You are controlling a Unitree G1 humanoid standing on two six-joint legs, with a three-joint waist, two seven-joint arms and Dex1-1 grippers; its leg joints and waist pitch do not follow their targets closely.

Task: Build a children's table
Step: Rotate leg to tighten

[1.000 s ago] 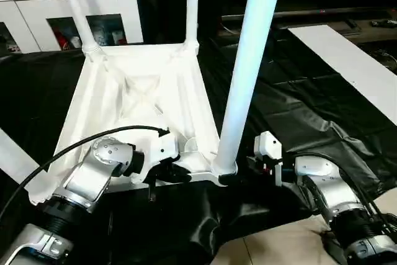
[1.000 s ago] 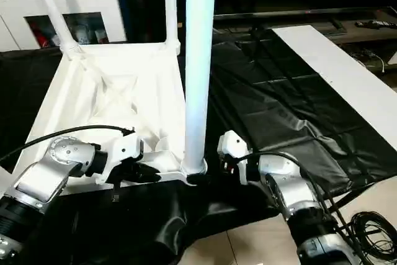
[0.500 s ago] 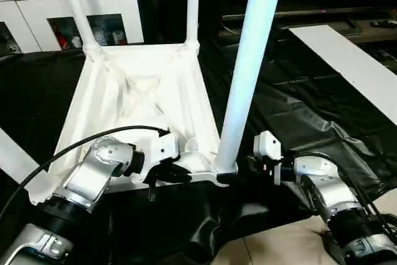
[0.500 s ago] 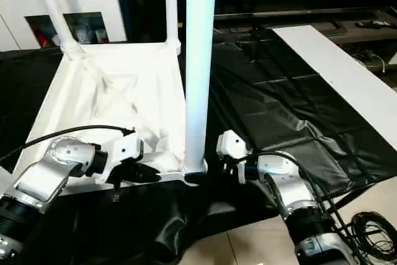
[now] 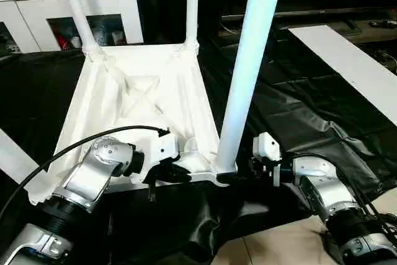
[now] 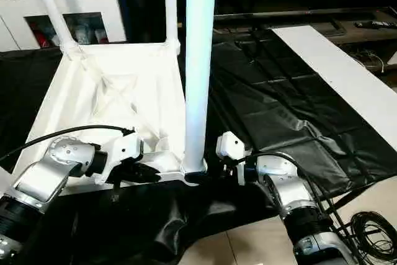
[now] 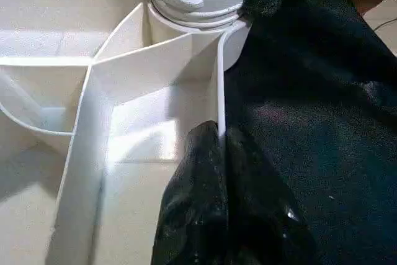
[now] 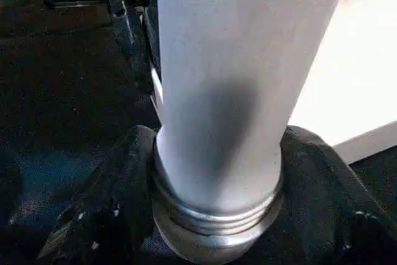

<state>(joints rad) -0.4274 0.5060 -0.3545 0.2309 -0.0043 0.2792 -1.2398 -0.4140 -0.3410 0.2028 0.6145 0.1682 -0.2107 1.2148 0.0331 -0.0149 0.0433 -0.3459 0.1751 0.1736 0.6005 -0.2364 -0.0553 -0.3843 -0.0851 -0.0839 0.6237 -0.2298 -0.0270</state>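
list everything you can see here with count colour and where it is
tabletop: 1, white, upside down on the black sheet, centre
legs: 4, white, standing up from the corner sockets; nearest one at the near right corner, two at the far corners, one at the left edge
sheet: 1, black, spread under the table
cabinet: 1, white with glass doors, far left
board: 1, white, flat at right
cables: a bundle, black, on the floor near right
left gripper: 1, black fingers, pinching the tabletop's near rim
right gripper: 1, black fingers, around the nearest leg's base
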